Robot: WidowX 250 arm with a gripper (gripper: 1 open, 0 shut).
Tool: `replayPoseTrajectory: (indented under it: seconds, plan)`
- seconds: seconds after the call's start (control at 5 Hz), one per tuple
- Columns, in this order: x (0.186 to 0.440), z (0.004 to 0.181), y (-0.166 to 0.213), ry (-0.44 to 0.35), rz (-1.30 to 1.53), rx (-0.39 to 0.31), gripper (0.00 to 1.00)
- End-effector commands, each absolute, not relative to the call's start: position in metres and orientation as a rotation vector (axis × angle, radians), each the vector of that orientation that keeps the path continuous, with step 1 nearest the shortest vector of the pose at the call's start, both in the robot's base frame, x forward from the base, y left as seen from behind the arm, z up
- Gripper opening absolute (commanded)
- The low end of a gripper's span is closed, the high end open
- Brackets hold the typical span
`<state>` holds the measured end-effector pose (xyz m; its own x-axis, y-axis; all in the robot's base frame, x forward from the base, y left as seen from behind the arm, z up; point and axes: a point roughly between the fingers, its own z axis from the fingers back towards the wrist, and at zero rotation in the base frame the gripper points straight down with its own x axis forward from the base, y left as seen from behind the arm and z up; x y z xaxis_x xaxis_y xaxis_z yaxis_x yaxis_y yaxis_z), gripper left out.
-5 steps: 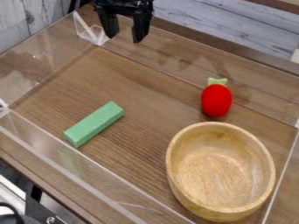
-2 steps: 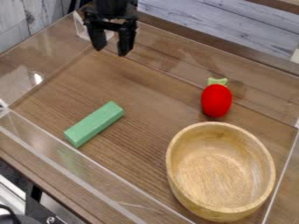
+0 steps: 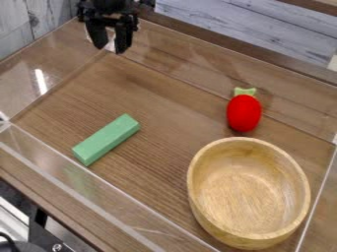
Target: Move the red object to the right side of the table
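Clear acrylic walls edge the table; bare wood lies open across its middle and far side. One red object stands upright near the right wall, green top pointing to the far edge, long axis roughly vertical, just beyond the one wooden bowl. One green block lies diagonally at left. The gripper hangs at the far left corner, fingers slightly parted, pinching nothing.

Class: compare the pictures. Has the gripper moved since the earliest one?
Yes. The gripper has shifted left along the table's far edge, farther from the red object, which has stayed put.
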<state>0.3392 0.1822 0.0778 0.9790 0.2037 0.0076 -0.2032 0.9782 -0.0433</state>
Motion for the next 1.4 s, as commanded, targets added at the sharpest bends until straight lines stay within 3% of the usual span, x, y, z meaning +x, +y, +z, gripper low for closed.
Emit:
replayPoseTrajectory:
  seconds: [0.0,0.6,0.8,1.0,1.2]
  plan:
    - [0.351,0.102,0.182,-0.065,0.197,-0.019,1.00]
    - [0.342,0.109,0.183,-0.060,0.159,-0.003,1.00]
    - [0.348,0.111,0.188,-0.060,0.200,0.003,0.00]
    - [0.343,0.101,0.190,-0.049,0.211,0.011,1.00]
    - [0.338,0.092,0.191,-0.036,0.219,0.019,1.00]
